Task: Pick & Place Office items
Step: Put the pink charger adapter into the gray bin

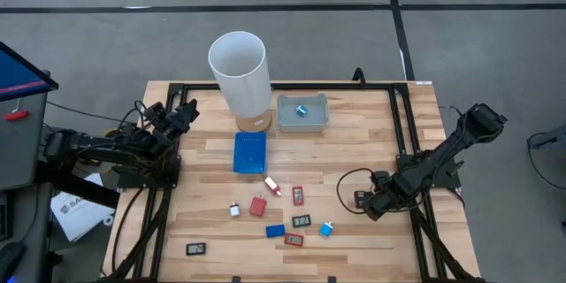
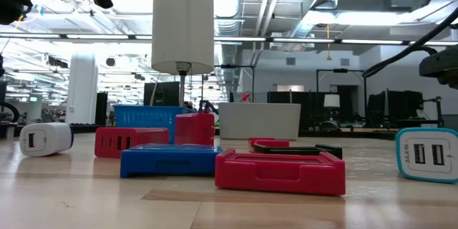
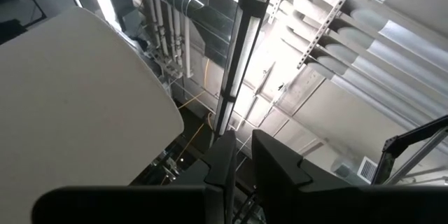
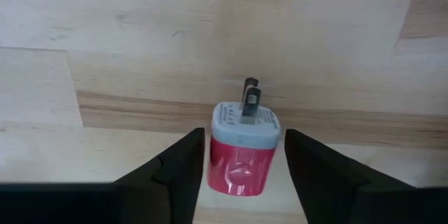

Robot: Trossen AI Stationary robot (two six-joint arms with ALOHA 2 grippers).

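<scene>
Starting at the left edge of the high view: my left gripper point(image 1: 184, 113) is parked by the table's point(image 1: 371, 141) upper left corner, tilted up toward the ceiling. It's nearly closed. It sits near the cylinder point(image 1: 239, 75), which stands at the back edge and is wide enough to crowd that corner.

Moving toward centre, the blue tray point(image 1: 249, 152) lies flat just in front of the cylinder. The grey bin point(image 1: 288, 124) is beside it to the right, with one blue piece point(image 1: 301, 110) inside.

Below them is the scatter of items:
- A black piece point(image 1: 196, 248) lies alone near the lower left edge.
- Next come a white plug point(image 1: 234, 210), a red block point(image 1: 257, 206), a blue slab point(image 1: 275, 230) and a red frame point(image 1: 294, 240).
- A teal charger point(image 1: 326, 228) is the rightmost of the group.

They lie close together, with thin gaps between them.

Right of that is a strip of bare wood, good room, and then my right gripper point(image 1: 367, 203), low over the boards and inside the right rail. In its wrist view the right gripper point(image 4: 245, 136) is open. Its fingers point(image 4: 185, 161) straddle a red charger point(image 4: 241, 161) that lies on the wood with its prongs pointing away. There's a sliver of clearance on each side and no contact yet.
</scene>
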